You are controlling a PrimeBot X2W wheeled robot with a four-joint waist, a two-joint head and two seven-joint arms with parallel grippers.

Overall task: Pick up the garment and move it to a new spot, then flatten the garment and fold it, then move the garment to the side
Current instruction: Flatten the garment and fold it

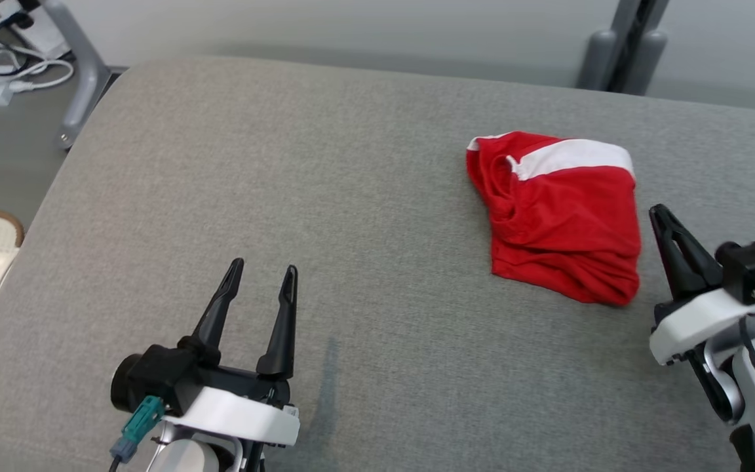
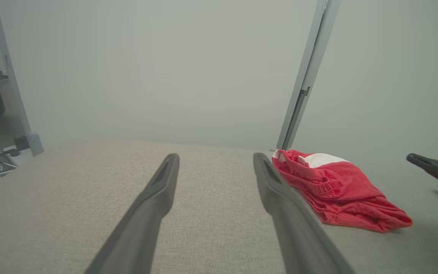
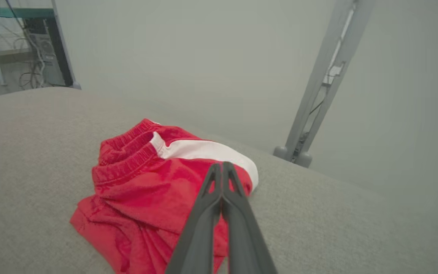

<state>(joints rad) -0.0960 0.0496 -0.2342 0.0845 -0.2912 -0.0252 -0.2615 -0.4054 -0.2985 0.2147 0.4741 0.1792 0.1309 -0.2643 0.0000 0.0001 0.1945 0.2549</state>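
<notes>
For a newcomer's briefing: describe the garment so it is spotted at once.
Find the grey padded table. On its right half, beside the shut right pincer, lies a folded pair of shorts. Bright red with a white band by the elastic waist, it stands out from the grey around it.

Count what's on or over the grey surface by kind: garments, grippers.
Garments: 1, the red garment with a white band, lying folded.
Grippers: 2, the left gripper with fingers spread, and the right gripper with fingers shut, beside the garment and not gripping it.
Total: 3
</notes>
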